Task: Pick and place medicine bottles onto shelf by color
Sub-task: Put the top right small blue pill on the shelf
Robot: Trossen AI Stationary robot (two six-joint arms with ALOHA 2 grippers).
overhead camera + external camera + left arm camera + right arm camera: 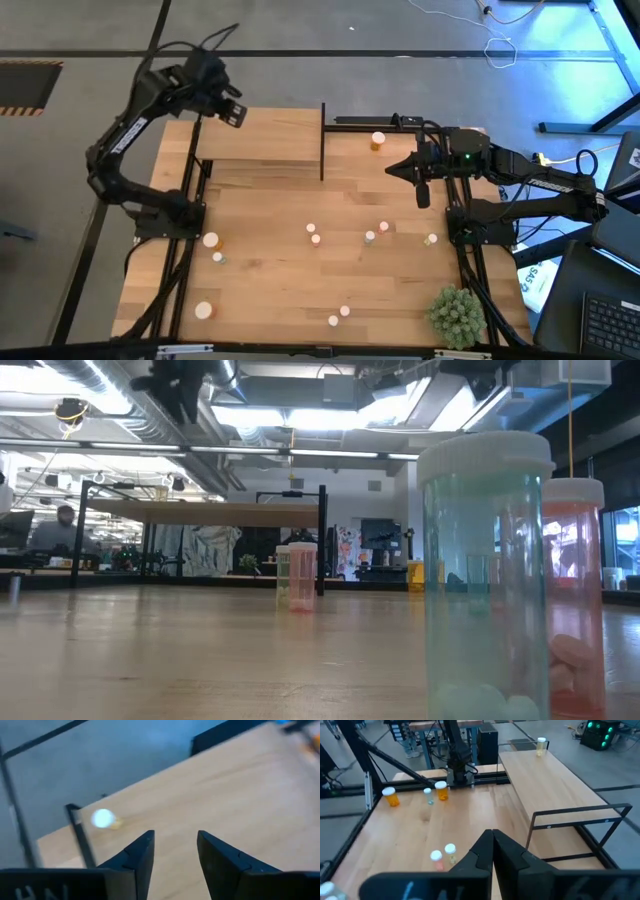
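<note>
The shelf (260, 135) stands along the table's far edge. One pale yellow medicine bottle (377, 140) stands upright at its far left corner, and the left wrist view shows it blurred (102, 819). Several small bottles stand on the table: two orange ones (211, 240) (204, 310) and a green one (218, 258) at the left, others mid-table (316, 239) (370, 237) and near the front (345, 311). My left gripper (232, 112) (175, 850) hangs open above the shelf's far left corner, nothing between its fingers. My right gripper (420, 190) (492, 842) is shut and holds nothing, raised over the table's right side.
A spiky green plant ball (457, 315) sits at the near right corner. A black frame stands at each of the shelf's ends, and thin black rails (580, 815) frame its edge. In the low view, a green bottle (485, 570) and a reddish one (575, 600) stand close to the camera.
</note>
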